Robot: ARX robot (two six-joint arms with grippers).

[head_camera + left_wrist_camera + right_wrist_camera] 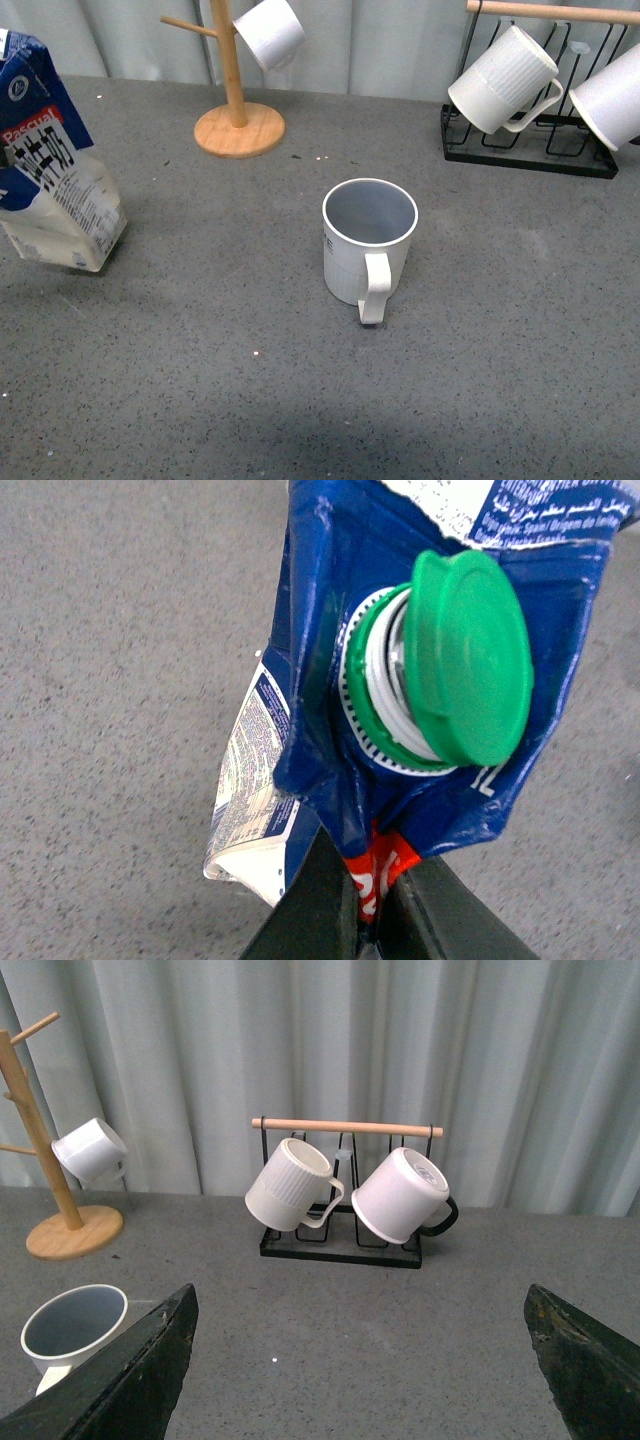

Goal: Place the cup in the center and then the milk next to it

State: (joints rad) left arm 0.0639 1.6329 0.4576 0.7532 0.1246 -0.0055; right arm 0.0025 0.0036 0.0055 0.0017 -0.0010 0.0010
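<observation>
Cup point(368, 245): smooth white mug, upright on the middle of the grey speckled desk point(500, 360); greyish inside, squared handle at its 6 o'clock, dark lettering on its 9 o'clock side.
Milk carton point(55, 170): blue and white with a red "Pascual" label, at the cup's 9 o'clock and well apart from it, cut off by the view's edge; tilted, top leaning away from the cup. Whether its lowest corner touches the desk cannot be told.
Green cap point(470, 670): round, on a white neck on the carton's gable.
Left gripper point(365, 905): dark jaws pinched together on the carton's top seam.
Right gripper point(360, 1300): jaws spread wide, nothing between them.
Mug tree point(237, 120): wooden, at the cup's 11 o'clock, one white mug point(270, 32) hanging from it.
Wire rack point(528, 150): black with a wooden bar, at the cup's 2 o'clock, holding a ribbed white mug point(500, 80) and a second white mug point(612, 100).
</observation>
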